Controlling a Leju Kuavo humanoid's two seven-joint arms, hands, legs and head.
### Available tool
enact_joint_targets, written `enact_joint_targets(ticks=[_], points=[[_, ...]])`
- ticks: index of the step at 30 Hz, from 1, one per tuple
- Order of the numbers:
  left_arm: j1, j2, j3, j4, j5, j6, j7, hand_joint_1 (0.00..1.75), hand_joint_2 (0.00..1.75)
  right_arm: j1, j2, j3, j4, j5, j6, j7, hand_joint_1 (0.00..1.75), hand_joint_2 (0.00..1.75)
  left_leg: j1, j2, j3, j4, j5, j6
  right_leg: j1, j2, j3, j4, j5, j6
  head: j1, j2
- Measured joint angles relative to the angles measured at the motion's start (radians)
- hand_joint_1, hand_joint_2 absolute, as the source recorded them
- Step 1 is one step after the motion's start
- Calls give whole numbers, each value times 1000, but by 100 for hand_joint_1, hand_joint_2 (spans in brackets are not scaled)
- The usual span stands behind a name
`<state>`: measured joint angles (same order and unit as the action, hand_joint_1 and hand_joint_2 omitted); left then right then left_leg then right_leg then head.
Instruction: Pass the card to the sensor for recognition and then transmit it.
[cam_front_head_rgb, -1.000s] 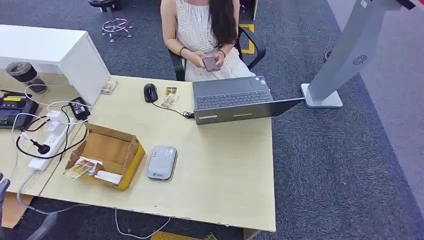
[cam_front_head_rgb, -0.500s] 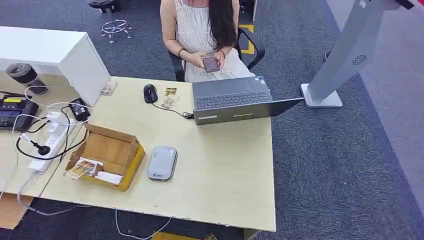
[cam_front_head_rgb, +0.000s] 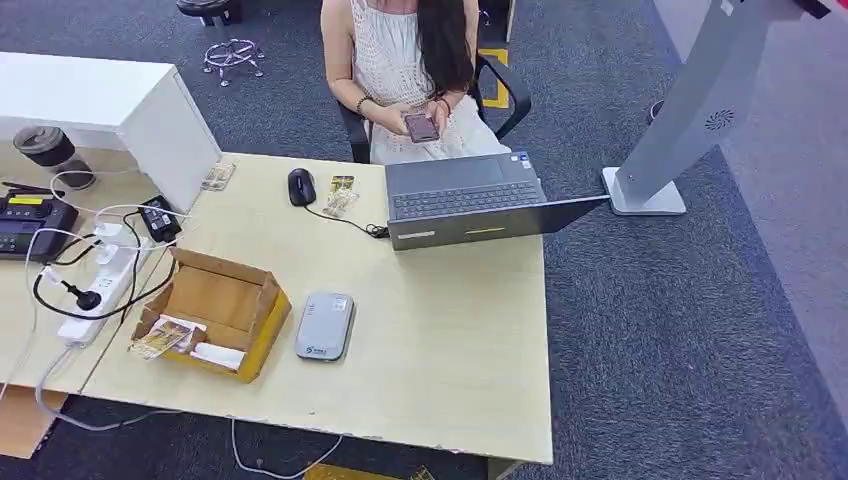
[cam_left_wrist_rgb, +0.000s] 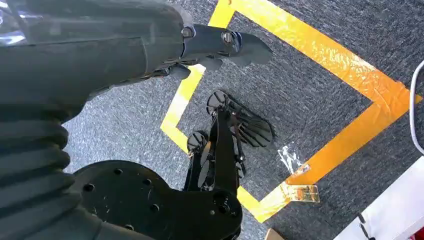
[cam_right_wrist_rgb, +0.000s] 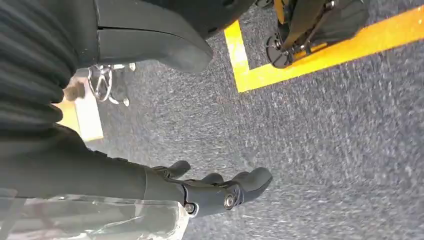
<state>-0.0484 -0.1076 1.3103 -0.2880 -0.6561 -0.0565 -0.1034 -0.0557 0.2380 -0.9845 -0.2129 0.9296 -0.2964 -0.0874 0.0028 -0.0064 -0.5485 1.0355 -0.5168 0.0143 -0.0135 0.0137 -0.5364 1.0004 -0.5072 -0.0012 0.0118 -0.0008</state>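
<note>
So both hands hang down by the floor, holding nothing, while the sensor and cards wait on the surface.

Left hand (cam_left_wrist_rgb: 220, 45) has its fingers (cam_left_wrist_rgb: 250, 47) stretched out loosely over grey carpet and yellow floor tape (cam_left_wrist_rgb: 320, 50); right hand (cam_right_wrist_rgb: 215, 192) has its fingers (cam_right_wrist_rgb: 255, 180) slightly curled but apart, also over carpet. Up on the pale wooden surface (cam_front_head_rgb: 450, 340), the grey sensor (cam_front_head_rgb: 324, 325) lies flat with a small label I can't read, just beside an open cardboard box (cam_front_head_rgb: 215, 305) with cards (cam_front_head_rgb: 165, 335) at its near end. Farther back are a black mouse (cam_front_head_rgb: 301, 186) and an open laptop (cam_front_head_rgb: 465, 200). A person (cam_front_head_rgb: 410, 70) sits behind it holding a phone (cam_front_head_rgb: 421, 127).
</note>
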Motion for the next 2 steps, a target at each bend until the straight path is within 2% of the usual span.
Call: enact_joint_targets(ticks=[2], points=[[3,5,-28,5,20,0,0,0,175,10,-4,38,-2,-35,14,0,0,175,0,0,0,0,0,0,0,0,0,0,0,0,0,0]])
